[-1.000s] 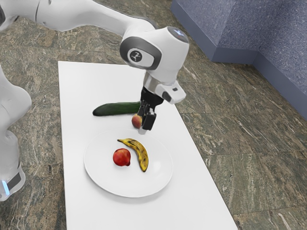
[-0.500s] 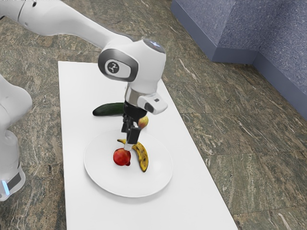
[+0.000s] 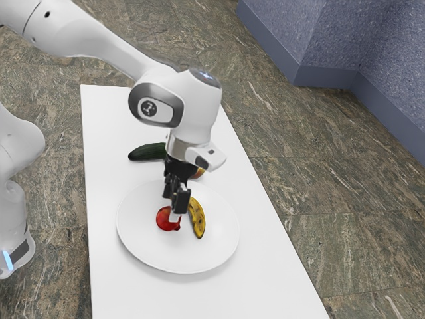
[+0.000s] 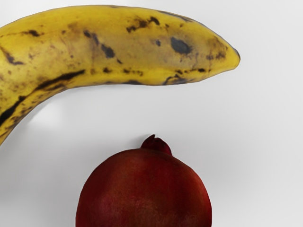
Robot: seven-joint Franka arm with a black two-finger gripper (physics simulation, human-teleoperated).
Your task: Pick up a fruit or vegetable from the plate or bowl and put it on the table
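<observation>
- The pomegranate (image 3: 164,218) is on the white plate (image 3: 136,249), near the middle and a little toward the exterior view's left.
- It lies on its side: its crown (image 4: 156,144) points to the near right in the exterior view, and in the wrist view toward the banana.
- The body is nearly round, with no clearly longer axis; the line through the crown runs from far left to near right.
- The gripper (image 3: 175,215) reaches down at the pomegranate, covering part of it in the exterior view. I cannot tell whether it is open or closed, or whether it touches the fruit.
- The banana (image 3: 198,218) rests on the plate just right of the pomegranate, apart from it, its hollow side facing it and one end pointing near.
- Beyond the plate, the cucumber (image 3: 147,152) lies across the white table (image 3: 109,292), its right part hidden by the gripper.
- A round yellow-red fruit (image 3: 200,173) sits on the table's far side, right of the cucumber, partly hidden behind the gripper.
</observation>
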